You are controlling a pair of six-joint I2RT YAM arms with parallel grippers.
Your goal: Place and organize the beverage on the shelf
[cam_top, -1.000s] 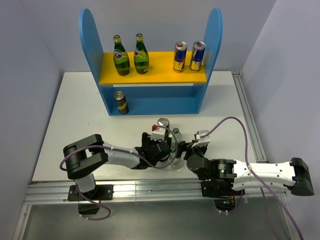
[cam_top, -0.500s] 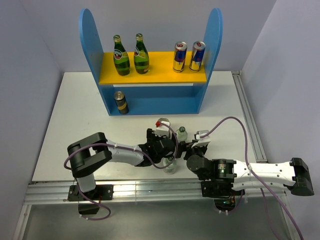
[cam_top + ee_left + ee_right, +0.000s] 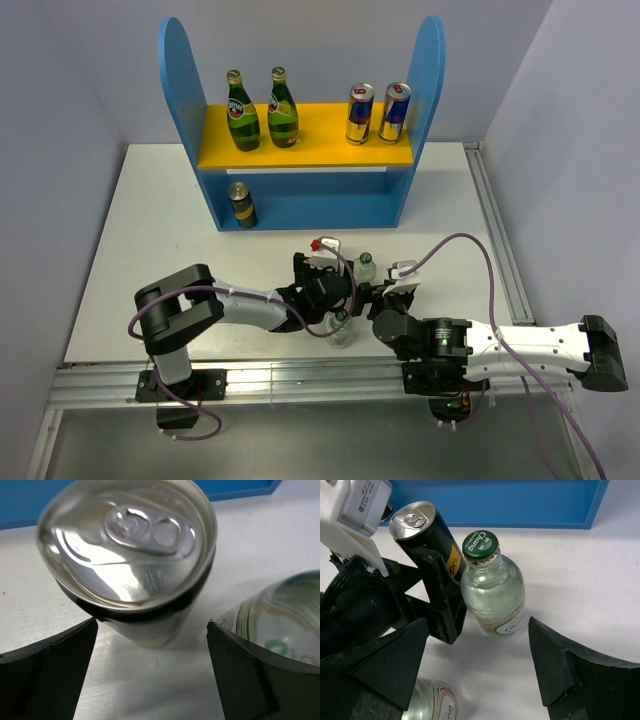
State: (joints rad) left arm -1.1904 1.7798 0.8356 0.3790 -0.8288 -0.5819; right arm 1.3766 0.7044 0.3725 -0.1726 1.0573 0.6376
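The shelf point(image 3: 180, 90) stands at the top centre of the overhead view, on the white table point(image 3: 150, 230); on its yellow upper board two green bottles point(image 3: 243, 115) stand at the left and two blue-and-silver cans point(image 3: 360, 115) at the right; on the blue lower level a dark can point(image 3: 240, 203) stands at the far left. Below the shelf, in the middle of the frame, the left gripper point(image 3: 150, 630) points at a second dark can point(image 3: 130, 565) standing on the table; its jaws are apart, one black finger point(image 3: 50, 670) at the lower left of the wrist picture and the other at the lower right, and the can sits between and just beyond them with bare table showing on either side (nothing is clamped). Just right of that can a clear bottle point(image 3: 495, 590) with a green cap stands upright, close beside the left gripper's outer finger; the right gripper point(image 3: 479, 627) faces it from below with jaws wide apart, the bottle beyond its tips and touching neither. Another clear bottle point(image 3: 340, 326) sits at the lower middle of the overhead view, between the two arms.
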